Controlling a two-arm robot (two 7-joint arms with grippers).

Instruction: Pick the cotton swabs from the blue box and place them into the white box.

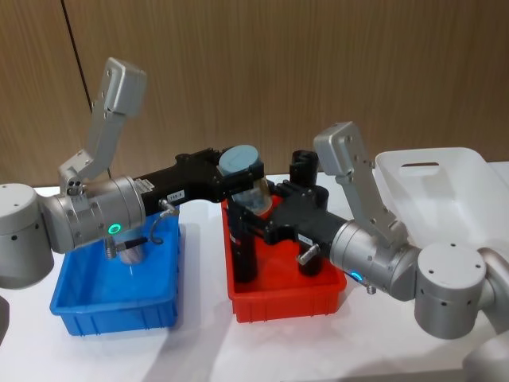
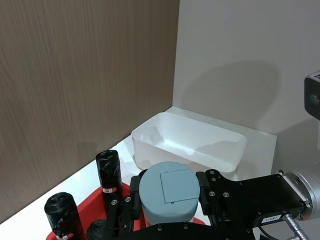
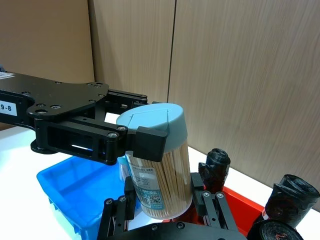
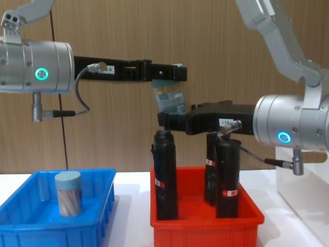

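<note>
Left hand (image 4: 167,75) clasps jar (image 4: 172,103) over right hand (image 4: 172,120); chest: second jar (image 4: 68,193)

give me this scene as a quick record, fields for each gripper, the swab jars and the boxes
left gripper: jaws shut on the lid of a cotton swab jar, held in the air above the red bin
right gripper: at the lower part of the same jar
second swab jar: upright in the blue box
white box: to the robot's right of the red bin, no jar visible inside
black rolls: standing upright in the red bin
</note>
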